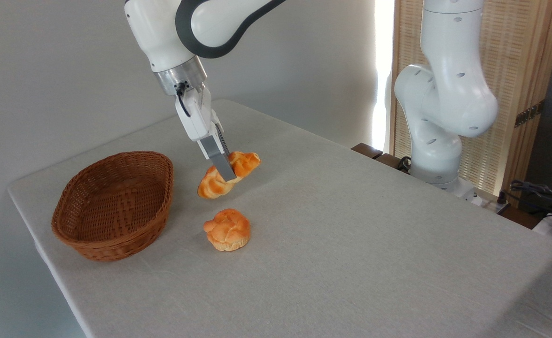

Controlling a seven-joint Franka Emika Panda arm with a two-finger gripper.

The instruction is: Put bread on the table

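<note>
End effector [226,171] clamps the bread [229,174] mid-length, beside the basket [116,206].

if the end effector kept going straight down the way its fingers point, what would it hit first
Probably the bare table, just beyond the round bun. The end effector is shut on the bread, so the loaf would touch down first. Depth is uncertain from this single view.
</note>
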